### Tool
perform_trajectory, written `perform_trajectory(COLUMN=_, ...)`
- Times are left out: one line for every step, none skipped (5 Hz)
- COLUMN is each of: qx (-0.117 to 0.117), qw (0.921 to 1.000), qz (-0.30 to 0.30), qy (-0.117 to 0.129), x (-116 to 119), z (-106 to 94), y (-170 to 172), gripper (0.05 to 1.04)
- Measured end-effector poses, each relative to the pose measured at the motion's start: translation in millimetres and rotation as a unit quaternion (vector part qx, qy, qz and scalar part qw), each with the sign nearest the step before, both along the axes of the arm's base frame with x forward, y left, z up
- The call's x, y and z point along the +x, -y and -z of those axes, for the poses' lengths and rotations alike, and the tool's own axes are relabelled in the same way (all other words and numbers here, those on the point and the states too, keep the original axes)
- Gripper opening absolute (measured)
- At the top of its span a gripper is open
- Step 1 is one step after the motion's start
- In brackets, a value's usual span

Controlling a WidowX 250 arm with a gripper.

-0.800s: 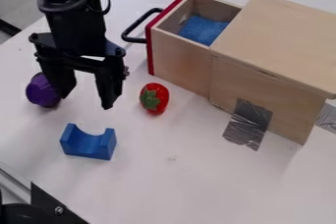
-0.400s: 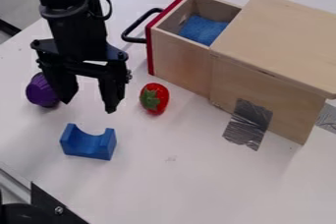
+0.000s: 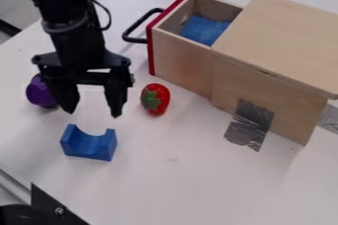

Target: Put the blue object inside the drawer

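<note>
Blue object [image 3: 89, 145] on bench [image 3: 172, 189], outside drawer [image 3: 180, 60]. Fingers [image 3: 117, 94] spread apart, nothing between them, near the blue block, on its side toward the top edge. Drawer already pulled out, so no opening step needed; a different blue piece [image 3: 203, 29] lies in it, looks soft, and shouldn't count as the target. Done: drawer access only. Left, my call: 1) line up and lower, 2) grasp, 3) lift, 4) carry over the drawer, 5) release inside. Early stage, 0 objects placed by this arm.
</note>
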State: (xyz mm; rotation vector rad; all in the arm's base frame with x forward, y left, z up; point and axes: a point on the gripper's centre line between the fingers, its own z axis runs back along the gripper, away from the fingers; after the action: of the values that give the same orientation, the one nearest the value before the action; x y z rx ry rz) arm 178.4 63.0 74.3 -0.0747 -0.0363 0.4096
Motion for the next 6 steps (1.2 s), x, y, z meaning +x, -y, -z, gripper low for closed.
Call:
perform_trajectory(qx=0.009, qw=0.9994, qz=0.025, qy=-0.023, x=-9.9, z=22.3, y=5.7, gripper=0.997)
perform_trajectory(qx=0.027, qw=0.9969, qz=0.063, qy=-0.039, x=-25.6, z=39.0, y=15.0, gripper=0.997)
perform_trajectory(qx=0.043, qw=0.9935, qz=0.095, qy=-0.045, x=-40.7, z=47.8, y=22.3, gripper=0.997)
perform_trajectory(qx=0.050, qw=0.9922, qz=0.104, qy=-0.046, x=-54.5, z=53.9, y=24.2, gripper=0.997)
perform_trajectory(qx=0.052, qw=0.9925, qz=0.106, qy=-0.033, x=-58.0, z=48.8, y=22.8, gripper=0.997)
perform_trajectory(qx=0.040, qw=0.9982, qz=0.043, qy=-0.010, x=-61.2, z=43.5, y=9.8, gripper=0.997)
